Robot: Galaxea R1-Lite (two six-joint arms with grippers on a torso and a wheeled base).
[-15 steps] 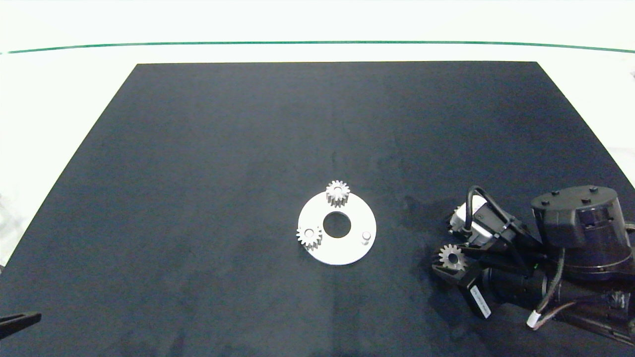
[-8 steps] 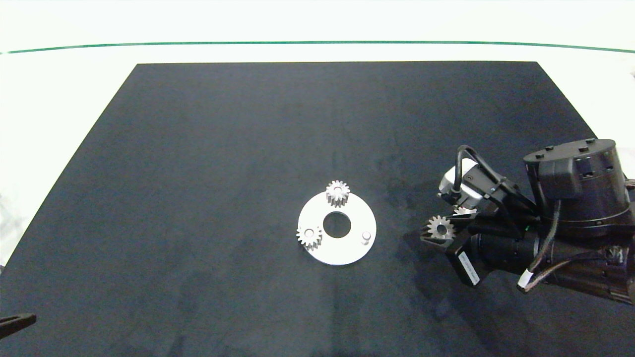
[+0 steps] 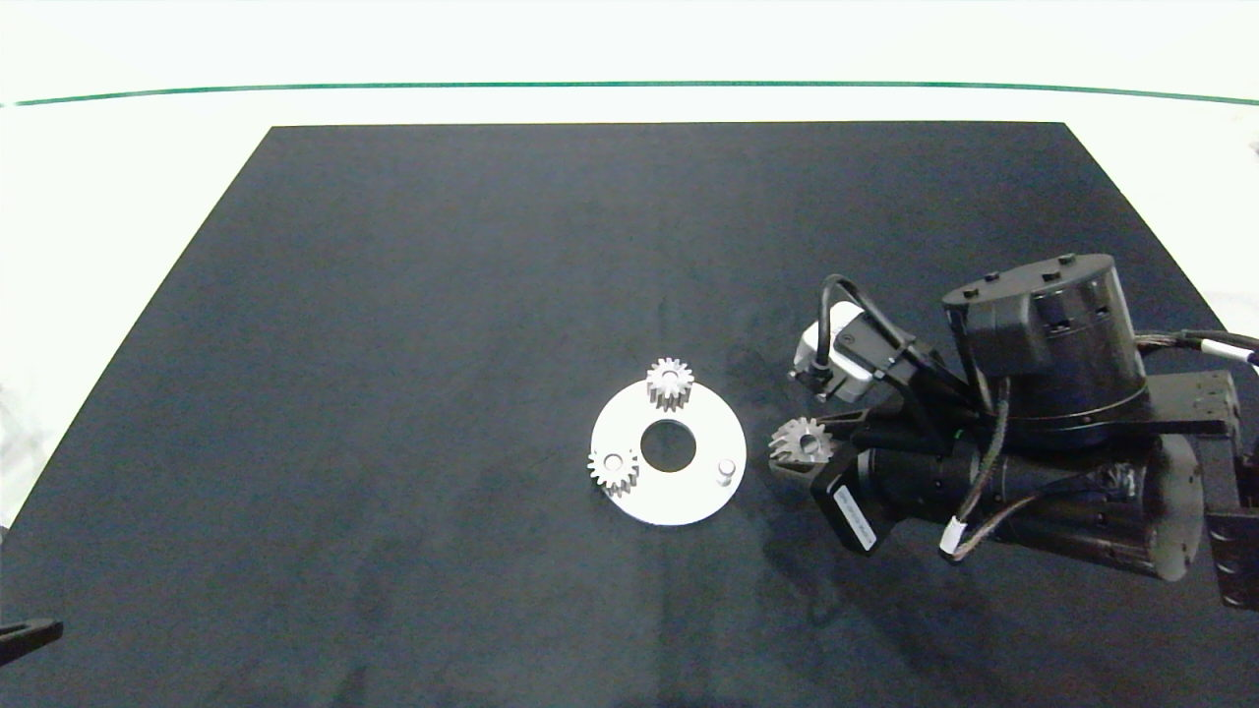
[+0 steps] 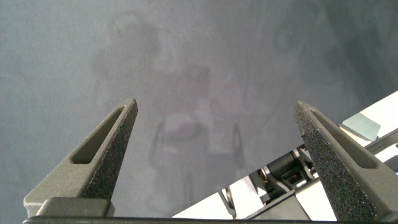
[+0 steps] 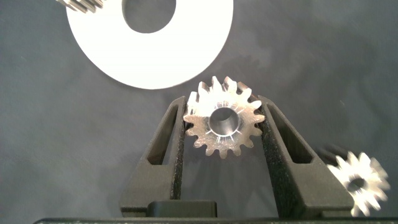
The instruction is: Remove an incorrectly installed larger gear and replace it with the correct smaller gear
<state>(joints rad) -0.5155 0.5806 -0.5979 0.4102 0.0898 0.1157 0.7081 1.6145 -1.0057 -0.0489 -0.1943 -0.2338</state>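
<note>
Right gripper (image 3: 805,444) moved plateward, fingers clamping smaller gear (image 5: 223,117)

Bare mat (image 3: 443,295) all round — only disc (image 3: 689,497), its two gears (image 3: 670,383) mid-table, and a loose gear by my right gripper.

- My right gripper (image 3: 802,447) is out over the mat, fingers (image 5: 173,134) clamped on something.
- My left gripper (image 4: 217,130) sits parked at the near-left corner, fingers spread wide.

The right gripper (image 5: 222,124) clamps the smaller gear (image 5: 222,119) between its two fingers (image 5: 171,143), above the dark surface (image 5: 56,130). Beyond it lies a white ring plate (image 5: 149,62). Another gear (image 5: 359,182) lies blurred just beside one finger.
</note>
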